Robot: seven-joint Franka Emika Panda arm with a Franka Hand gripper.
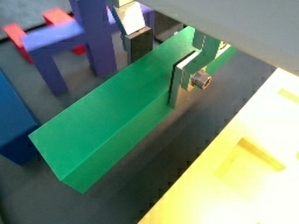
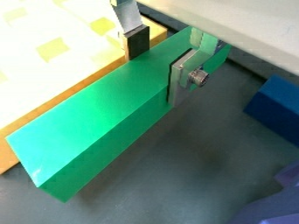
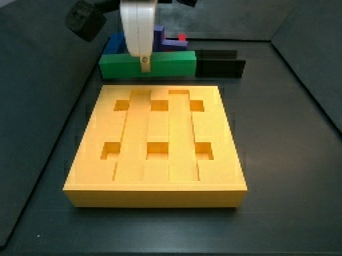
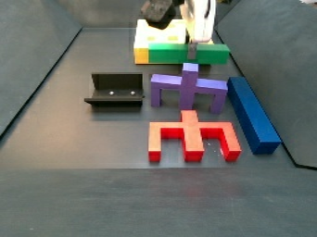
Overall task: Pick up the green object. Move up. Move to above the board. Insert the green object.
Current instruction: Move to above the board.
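Observation:
The green object [image 1: 105, 131] [image 2: 93, 131] is a long green bar held level along the far edge of the board [image 3: 154, 135], where both side views also show it [image 3: 171, 66] [image 4: 213, 54]. My gripper [image 1: 160, 74] [image 2: 159, 72] straddles the bar across its width near its middle. The silver plate of one finger lies flat against the bar's side face, and the dark pad of the other meets the opposite top edge. The side views show the gripper [image 3: 142, 62] [image 4: 198, 39] pointing straight down and holding the bar off the floor. The yellow-orange board [image 2: 47, 52] [image 1: 263, 131] has six square holes.
A blue bar [image 4: 251, 113] [image 2: 274, 105] lies on the floor on the side of the green bar away from the board. A purple piece [image 4: 188, 88] [image 1: 82, 44] and a red piece [image 4: 192, 137] stand near it. The fixture [image 4: 114, 91] [image 3: 221, 62] stands on the floor.

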